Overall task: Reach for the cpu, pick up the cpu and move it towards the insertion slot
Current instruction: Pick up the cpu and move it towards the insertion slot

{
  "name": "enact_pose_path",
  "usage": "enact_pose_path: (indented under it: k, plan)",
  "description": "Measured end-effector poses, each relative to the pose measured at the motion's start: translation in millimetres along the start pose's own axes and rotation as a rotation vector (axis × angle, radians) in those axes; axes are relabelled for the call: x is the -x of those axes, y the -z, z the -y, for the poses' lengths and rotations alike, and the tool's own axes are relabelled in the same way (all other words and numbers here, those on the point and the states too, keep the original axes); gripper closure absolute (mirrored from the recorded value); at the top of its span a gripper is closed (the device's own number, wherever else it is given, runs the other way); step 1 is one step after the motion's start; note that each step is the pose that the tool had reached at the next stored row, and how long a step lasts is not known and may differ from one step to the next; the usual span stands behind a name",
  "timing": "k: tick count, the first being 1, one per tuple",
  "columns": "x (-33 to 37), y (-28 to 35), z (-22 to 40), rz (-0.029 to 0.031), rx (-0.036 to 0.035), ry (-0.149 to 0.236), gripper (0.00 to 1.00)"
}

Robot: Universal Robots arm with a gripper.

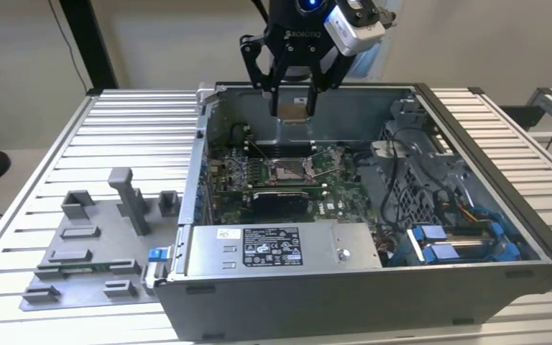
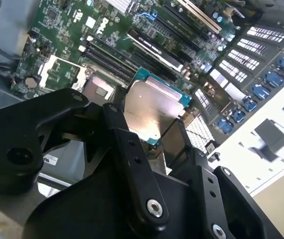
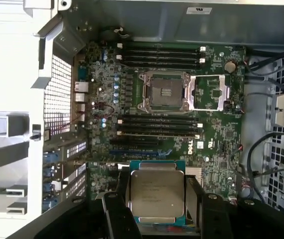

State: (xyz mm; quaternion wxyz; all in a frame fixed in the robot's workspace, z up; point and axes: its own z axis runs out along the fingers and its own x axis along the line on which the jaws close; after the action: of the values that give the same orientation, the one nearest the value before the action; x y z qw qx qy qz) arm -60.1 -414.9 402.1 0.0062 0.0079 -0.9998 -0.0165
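Gripper holds the cpu by its edges above the far side of the open case, so you should keep it level while moving farther back, over the insertion slot.

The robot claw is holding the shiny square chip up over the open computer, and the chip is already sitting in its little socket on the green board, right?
Not quite. The gripper does hold the cpu above the open computer case, but the chip is not in the insertion slot. The first wrist view shows the socket open with a bare brownish centre, apart from the chip.
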Motion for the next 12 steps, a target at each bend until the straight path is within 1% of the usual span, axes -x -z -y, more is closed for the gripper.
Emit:
enact_pose_path:
  k: [12]
  plan:
    - [0.4, -1.3, -25.3, 0.0000, 0.0000, 0.000, 1.00]
